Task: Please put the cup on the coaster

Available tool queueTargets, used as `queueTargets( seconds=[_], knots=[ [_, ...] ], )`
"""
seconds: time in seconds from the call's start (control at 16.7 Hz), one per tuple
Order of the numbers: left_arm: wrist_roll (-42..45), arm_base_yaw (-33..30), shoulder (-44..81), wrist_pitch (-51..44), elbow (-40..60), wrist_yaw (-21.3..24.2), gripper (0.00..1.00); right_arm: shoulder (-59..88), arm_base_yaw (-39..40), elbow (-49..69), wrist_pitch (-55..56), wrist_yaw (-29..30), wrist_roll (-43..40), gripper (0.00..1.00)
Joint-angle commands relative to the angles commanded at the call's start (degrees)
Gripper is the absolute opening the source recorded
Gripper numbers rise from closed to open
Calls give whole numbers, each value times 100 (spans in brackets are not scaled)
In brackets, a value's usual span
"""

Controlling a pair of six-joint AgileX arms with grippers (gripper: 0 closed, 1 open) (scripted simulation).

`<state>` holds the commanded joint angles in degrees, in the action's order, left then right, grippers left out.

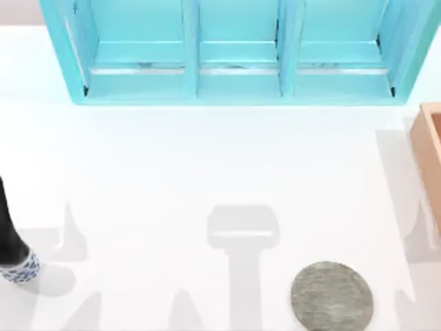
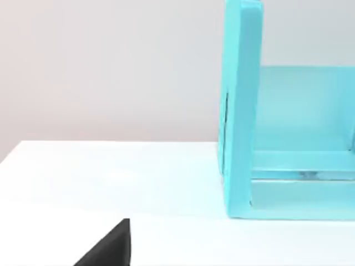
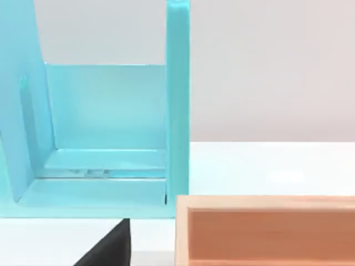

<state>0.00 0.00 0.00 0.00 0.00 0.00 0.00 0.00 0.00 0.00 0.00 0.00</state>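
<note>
The cup (image 1: 22, 270), small and white with a blue speckled pattern, stands at the table's far left edge. A dark part of my left arm (image 1: 8, 227) reaches down over it from the left border and hides its upper side. Whether the arm touches the cup I cannot tell. The coaster (image 1: 332, 295), a flat round grey mottled disc, lies near the front edge, right of the middle, with nothing on it. A dark part of my left gripper (image 2: 108, 249) shows in the left wrist view, and a dark part of my right gripper (image 3: 108, 246) in the right wrist view.
A turquoise shelf unit (image 1: 234, 55) with three bays spans the back of the table. A light wooden box (image 1: 428, 152) stands at the right edge, also seen close as the wooden box (image 3: 266, 233) in the right wrist view. White tabletop (image 1: 207, 165) lies between cup and coaster.
</note>
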Motion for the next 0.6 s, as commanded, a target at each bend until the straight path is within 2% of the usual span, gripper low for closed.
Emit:
queueTargets(
  seconds=[0.3,0.42,0.6],
  knots=[
    [376,-27,371,-368,344,8,100,0,0,0,0,0,0,100],
    [926,-62,911,-878,805,16,100,0,0,0,0,0,0,100],
    [2202,-125,2092,-1941,1714,25,100,0,0,0,0,0,0,100]
  ],
)
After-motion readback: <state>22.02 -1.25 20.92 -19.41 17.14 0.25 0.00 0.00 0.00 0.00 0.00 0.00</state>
